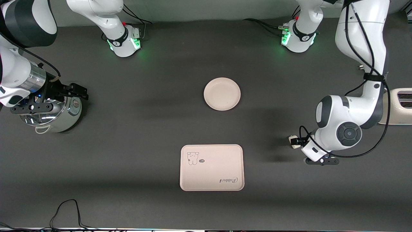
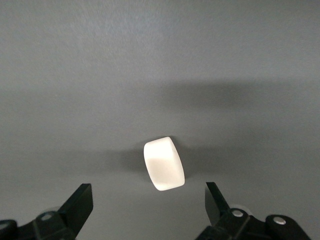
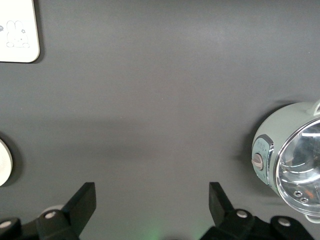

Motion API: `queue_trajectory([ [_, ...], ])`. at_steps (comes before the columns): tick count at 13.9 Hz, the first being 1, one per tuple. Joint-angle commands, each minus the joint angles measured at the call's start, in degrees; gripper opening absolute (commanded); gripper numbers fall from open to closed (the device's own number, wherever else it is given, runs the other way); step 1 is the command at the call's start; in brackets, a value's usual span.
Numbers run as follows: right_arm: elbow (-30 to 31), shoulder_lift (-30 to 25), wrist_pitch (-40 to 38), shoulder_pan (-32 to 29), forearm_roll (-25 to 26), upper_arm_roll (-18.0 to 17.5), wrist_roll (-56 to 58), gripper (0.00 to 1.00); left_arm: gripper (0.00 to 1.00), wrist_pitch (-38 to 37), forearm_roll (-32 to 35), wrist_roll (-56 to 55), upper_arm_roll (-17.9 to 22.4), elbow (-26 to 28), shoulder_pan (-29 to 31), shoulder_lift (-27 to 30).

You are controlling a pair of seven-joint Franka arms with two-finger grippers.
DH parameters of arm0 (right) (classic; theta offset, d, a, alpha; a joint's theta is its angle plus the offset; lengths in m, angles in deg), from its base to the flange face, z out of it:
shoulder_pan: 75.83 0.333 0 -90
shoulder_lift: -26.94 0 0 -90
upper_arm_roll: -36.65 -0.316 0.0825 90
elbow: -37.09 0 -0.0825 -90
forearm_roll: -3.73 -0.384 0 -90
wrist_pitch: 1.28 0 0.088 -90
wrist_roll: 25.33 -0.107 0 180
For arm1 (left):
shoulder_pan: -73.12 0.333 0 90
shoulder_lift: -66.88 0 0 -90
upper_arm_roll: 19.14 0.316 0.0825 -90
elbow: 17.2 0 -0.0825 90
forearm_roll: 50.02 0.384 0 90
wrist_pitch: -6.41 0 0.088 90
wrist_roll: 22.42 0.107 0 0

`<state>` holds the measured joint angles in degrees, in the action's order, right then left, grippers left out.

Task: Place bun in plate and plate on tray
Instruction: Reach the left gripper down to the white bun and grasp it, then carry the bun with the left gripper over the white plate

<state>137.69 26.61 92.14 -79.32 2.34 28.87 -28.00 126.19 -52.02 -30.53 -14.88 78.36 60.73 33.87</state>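
Note:
The bun (image 1: pixel 293 141) lies on the dark table toward the left arm's end, apart from the plate and tray. In the left wrist view the bun (image 2: pixel 164 164) sits just ahead of the fingertips. My left gripper (image 1: pixel 302 141) (image 2: pixel 149 200) is open, still well above the bun, not touching it. The round plate (image 1: pixel 222 94) lies empty mid-table; its edge shows in the right wrist view (image 3: pixel 4 162). The rectangular tray (image 1: pixel 211 174) (image 3: pixel 27 15) lies empty, nearer the front camera than the plate. My right gripper (image 1: pixel 79 91) (image 3: pixel 150 200) is open and empty and waits high over the table, to the side of a pot.
A pale green pot with a glass lid (image 1: pixel 51 116) (image 3: pixel 295 160) stands at the right arm's end, under that arm's wrist. A cream appliance (image 1: pixel 399 106) stands at the left arm's end. Cables (image 1: pixel 67 212) lie along the table edge nearest the front camera.

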Motion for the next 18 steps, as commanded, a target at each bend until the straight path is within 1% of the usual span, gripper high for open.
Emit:
queue_trajectory([
  [1, -0.2, 0.2, -0.3, -0.3, 0.3, -0.8, -1.5, 1.00, 1.00, 2.6, -0.9, -1.6, 0.1, 1.1, -0.3, -1.2],
  [4, 0.0, 0.3, -0.2, -0.3, 0.2, -0.8, -1.5, 1.00, 0.99, 4.6, -3.1, -1.6, 0.1, 1.2, -0.3, -3.5],
  [6, 0.1, 0.3, -0.2, -0.2, 0.2, -0.8, -1.5, 1.00, 0.99, 6.2, -3.3, -1.7, 0.1, 1.2, -0.4, -5.0],
  [8, 0.1, 0.4, -0.2, -0.3, 0.2, -0.8, -1.5, 1.00, 0.99, 6.3, -3.4, -1.6, 0.0, 1.2, -0.2, -5.2],
  [10, 0.3, 0.5, 0.4, -0.4, -0.1, -0.9, -1.5, 1.00, 0.95, 6.3, -5.1, -1.6, 0.0, 2.2, -0.4, -5.4],
  [11, 0.4, 0.5, 0.9, 0.0, -0.1, -1.0, -1.5, 1.00, 0.87, 6.0, -5.2, -1.6, 0.0, 2.7, -0.3, -5.1],
  [13, 0.4, 1.2, 2.1, 1.4, -0.1, -1.1, -3.1, 1.00, 0.64, 6.1, -5.3, -1.6, 0.0, 3.4, -0.3, -5.0],
  [14, 0.4, 1.6, 2.5, 1.7, -0.1, -1.4, -5.0, 1.00, 0.48, 5.9, -5.3, -1.6, 0.0, 3.4, -0.3, -4.9],
  [15, 0.4, 2.2, 3.2, 1.8, -0.1, -2.5, -5.5, 1.00, 0.28, 5.6, -5.3, -1.5, 0.0, 3.4, -0.1, -4.8],
  [16, 0.3, 3.1, 3.7, 1.8, -0.1, -3.1, -5.5, 1.00, 0.13, 5.6, -5.3, -1.5, 0.0, 3.3, -0.1, -4.7],
  [17, 0.2, 3.7, 4.3, 1.8, -0.1, -3.6, -5.5, 1.00, 0.11, 5.5, -5.3, -1.5, 0.0, 3.3, -0.1, -4.6],
  [18, 0.2, 3.8, 4.7, 1.8, -0.1, -4.2, -5.6, 1.00, 0.12, 5.1, -5.3, -1.4, 0.0, 3.1, 0.0, -4.0],
])
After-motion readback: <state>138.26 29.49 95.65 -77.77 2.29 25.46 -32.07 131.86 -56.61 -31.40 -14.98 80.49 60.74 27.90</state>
